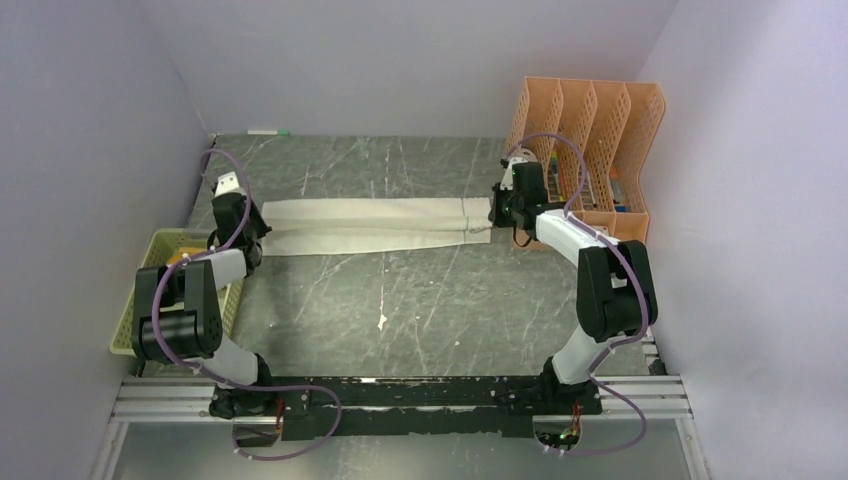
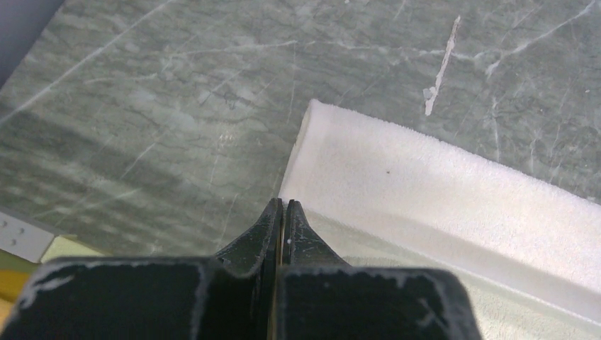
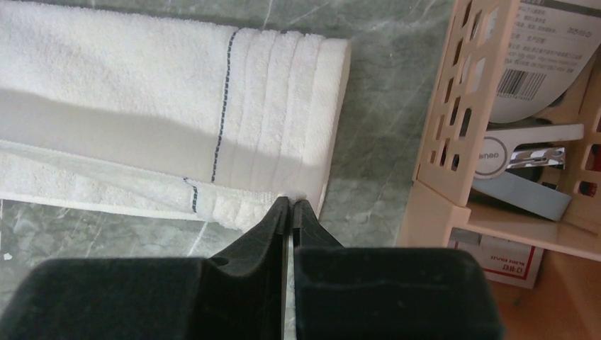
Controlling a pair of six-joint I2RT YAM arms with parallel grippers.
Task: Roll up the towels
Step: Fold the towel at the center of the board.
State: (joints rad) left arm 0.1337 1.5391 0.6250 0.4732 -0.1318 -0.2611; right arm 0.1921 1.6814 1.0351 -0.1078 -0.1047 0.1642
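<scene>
The cream-white towel point(image 1: 370, 225) lies folded lengthwise into a long strip across the table's middle back. It also shows in the left wrist view point(image 2: 439, 184) and the right wrist view point(image 3: 142, 92). My left gripper point(image 1: 252, 238) point(image 2: 282, 204) is shut at the strip's near left corner, with a thin pale line of cloth between its jaws. My right gripper point(image 1: 497, 216) point(image 3: 290, 202) is shut on the near right corner, with a tuft of white cloth pinched at its tips. The brown towel is hidden. Only a mustard-yellow patch point(image 1: 178, 257) shows in the basket behind my left arm.
A green mesh basket point(image 1: 130, 300) stands at the left table edge beside my left arm. An orange slotted file rack point(image 1: 600, 120) point(image 3: 453, 106) with papers and boxes stands close to the right of my right gripper. A pen point(image 1: 268, 131) lies at the back wall.
</scene>
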